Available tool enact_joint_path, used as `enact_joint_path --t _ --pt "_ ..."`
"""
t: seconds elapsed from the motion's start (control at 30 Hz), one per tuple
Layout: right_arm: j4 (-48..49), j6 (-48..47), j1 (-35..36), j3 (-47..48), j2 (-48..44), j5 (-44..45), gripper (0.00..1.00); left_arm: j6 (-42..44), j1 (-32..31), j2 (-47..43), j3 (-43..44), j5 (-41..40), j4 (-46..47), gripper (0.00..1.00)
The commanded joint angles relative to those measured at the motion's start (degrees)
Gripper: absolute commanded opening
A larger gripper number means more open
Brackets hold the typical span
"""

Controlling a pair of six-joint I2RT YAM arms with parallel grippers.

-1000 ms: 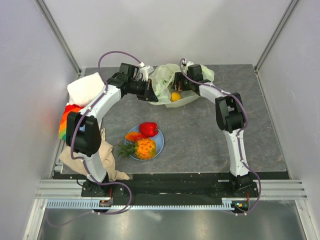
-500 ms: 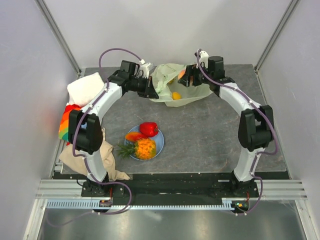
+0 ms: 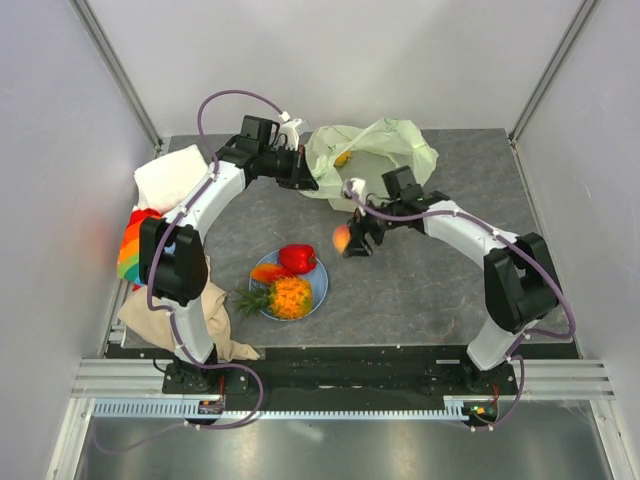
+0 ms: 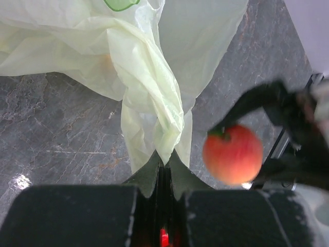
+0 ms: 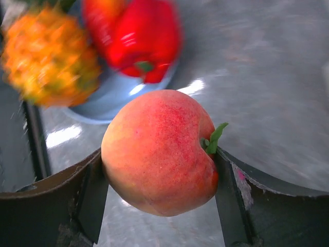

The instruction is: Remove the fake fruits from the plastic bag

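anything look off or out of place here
Nothing spilled or damaged. The pineapple lies on its side, its crown poking past the plate rim over the table. A beige cloth hangs past the table's near left corner.
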Motion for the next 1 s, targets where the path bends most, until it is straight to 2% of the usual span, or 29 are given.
enact_joint_path --t 0.0,0.2,0.33,0.7,0.97 --pt "-11.45 -16.31 5.99 1.03 -0.74 -3.19 0.56 0.01 0.64 -1.74 2.16 -0.77 1.30 0.02" --pt "-20.07 -20.46 10.74 6.30 5.68 -3.28 0.55 -0.25 1.34 -3.06 2.08 -0.33 1.39 0.02" --pt "-20.34 -14.57 12.76 8.50 8.23 -5.03 0.55 0.27 1.43 -4.81 1.72 -0.42 1.30 0.02" --pt "-21.13 -12.36 17.15 11.40 12.01 0.58 0.56 1.59 1.52 -8.16 -1.61 -1.47 1.57 0.02" --pt "-17.88 -5.52 19.18 13.16 15.88 4.01 0.56 1.94 1.61 -8.95 -2.32 -1.56 1.48 0.02"
